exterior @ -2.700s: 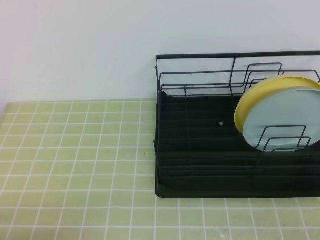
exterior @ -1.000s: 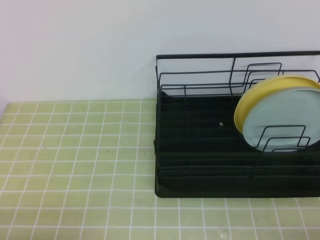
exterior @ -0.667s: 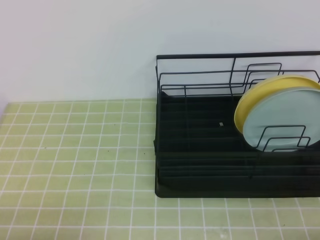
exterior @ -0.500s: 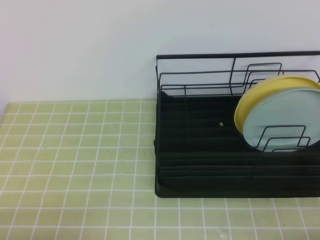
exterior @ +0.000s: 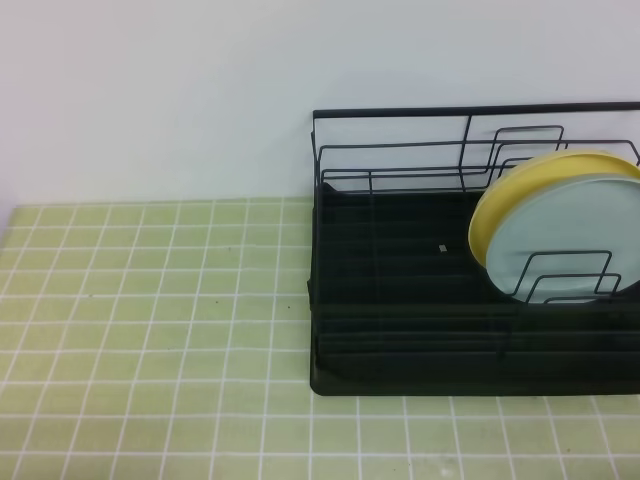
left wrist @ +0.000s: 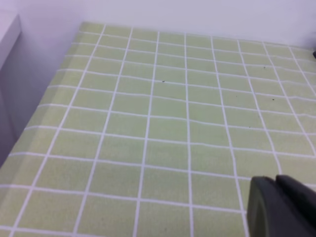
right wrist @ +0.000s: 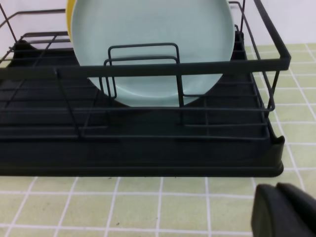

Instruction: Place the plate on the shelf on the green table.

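Your right gripper [right wrist: 285, 210] hangs shut and empty just in front of the rack [right wrist: 148, 148]; ahead of it the plate [right wrist: 153, 44] stands upright between the wire dividers, against a yellow plate [exterior: 520, 190] behind. Your left gripper [left wrist: 281, 205], also shut and empty, hovers over bare table [left wrist: 163, 123]

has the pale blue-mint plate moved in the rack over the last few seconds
No. The round pale blue-mint plate stands in the same slot of the black wire dish rack, its edge unchanged against the upright wire dividers.
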Available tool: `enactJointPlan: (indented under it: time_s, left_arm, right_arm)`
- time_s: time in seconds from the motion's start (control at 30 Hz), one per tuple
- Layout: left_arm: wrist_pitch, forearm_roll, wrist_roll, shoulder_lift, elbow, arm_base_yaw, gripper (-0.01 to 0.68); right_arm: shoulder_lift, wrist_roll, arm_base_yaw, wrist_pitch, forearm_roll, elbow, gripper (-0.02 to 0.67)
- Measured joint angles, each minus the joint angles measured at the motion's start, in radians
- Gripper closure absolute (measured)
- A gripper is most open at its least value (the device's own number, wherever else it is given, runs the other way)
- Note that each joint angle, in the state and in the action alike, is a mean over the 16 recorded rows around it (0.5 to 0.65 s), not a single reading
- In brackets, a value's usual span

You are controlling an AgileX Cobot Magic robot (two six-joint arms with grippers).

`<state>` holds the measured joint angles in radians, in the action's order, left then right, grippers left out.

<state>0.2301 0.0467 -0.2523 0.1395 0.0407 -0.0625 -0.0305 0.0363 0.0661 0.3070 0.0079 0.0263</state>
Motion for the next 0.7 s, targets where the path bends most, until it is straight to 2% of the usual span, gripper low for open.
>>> enactJointPlan:
  time_s: [0.5,0.7]
  left_arm:
    - [0.042,-0.001,0.0,-0.115,0.0,0.016,0.673]
    - [0.064,-0.002,0.0,-0.165,0.0,0.043,0.673]
  right_arm:
    - [0.0,-0.001,0.0,0.003,0.0,0.0,0.652]
    - [0.001,-0.001,0.0,0.004,0.0,0.0,0.652]
